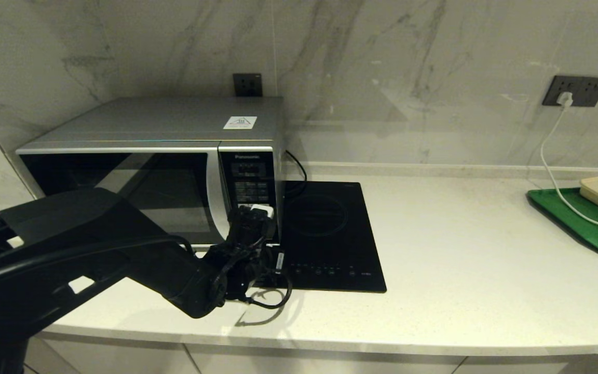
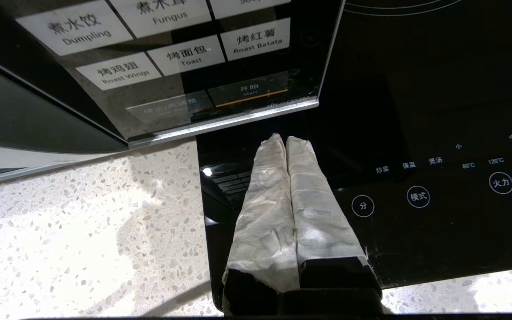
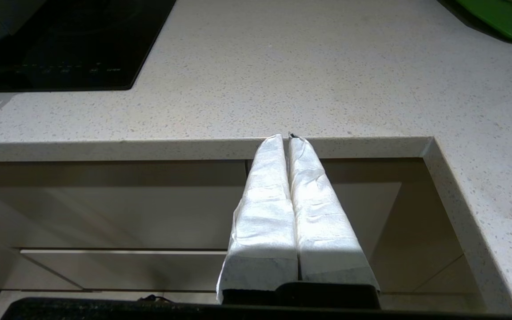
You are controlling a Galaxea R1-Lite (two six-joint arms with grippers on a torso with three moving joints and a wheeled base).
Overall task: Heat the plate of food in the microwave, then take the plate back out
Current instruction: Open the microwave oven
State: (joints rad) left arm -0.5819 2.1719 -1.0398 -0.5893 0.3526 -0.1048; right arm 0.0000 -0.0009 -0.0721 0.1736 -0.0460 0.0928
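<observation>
Countertop (image 1: 460, 249): carries all items.
Microwave (image 1: 164, 156): back-left corner, door closed; plate of food not visible – location cannot be told.
Induction hob (image 1: 330, 244): just beside the microwave.
Green tray (image 1: 579, 223): right edge.
Left gripper (image 2: 286, 138): jaws pressed together, holding nothing – tips near the keypad's lower edge.
Right gripper (image 3: 286, 138): jaws together, empty, below the front edge.

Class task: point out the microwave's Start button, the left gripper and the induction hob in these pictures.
Start button (image 2: 249, 90): left wrist view, on its label.
left gripper (image 2: 286, 140): left wrist view, between the shut, taped fingertips.
induction hob (image 1: 330, 244): head view, on its bare black glass.
</observation>
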